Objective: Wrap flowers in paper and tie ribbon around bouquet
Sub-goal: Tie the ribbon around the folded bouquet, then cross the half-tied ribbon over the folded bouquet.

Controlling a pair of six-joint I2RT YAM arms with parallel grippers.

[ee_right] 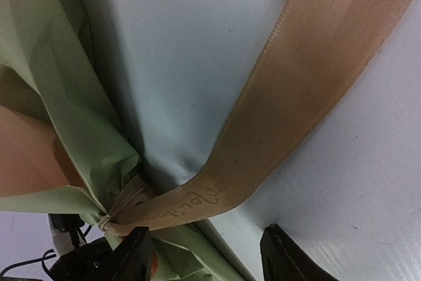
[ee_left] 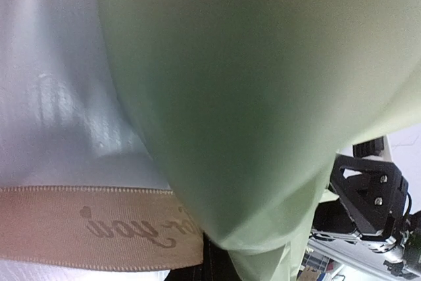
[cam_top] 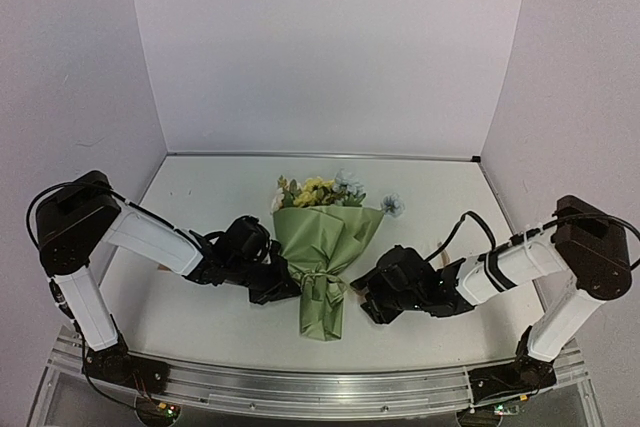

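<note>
Top external view: the bouquet (cam_top: pixel 322 247) lies on the table (cam_top: pixel 200 317) between the two grippers, its cinched neck just ahead of each and the flowers (cam_top: pixel 318 190) at the end far from both. Right wrist view: the ribbon (ee_right: pixel 276 129) is knotted round the paper (ee_right: pixel 79 110) neck, one tail running ahead of the right gripper (ee_right: pixel 205 235), whose jaws stand apart and empty. The left gripper (cam_top: pixel 283 290) is clenched beside the neck, holding the ribbon. Judged stage: tying, nearly complete; the next move calls for snugging the knot without pulling the cone open.
</note>
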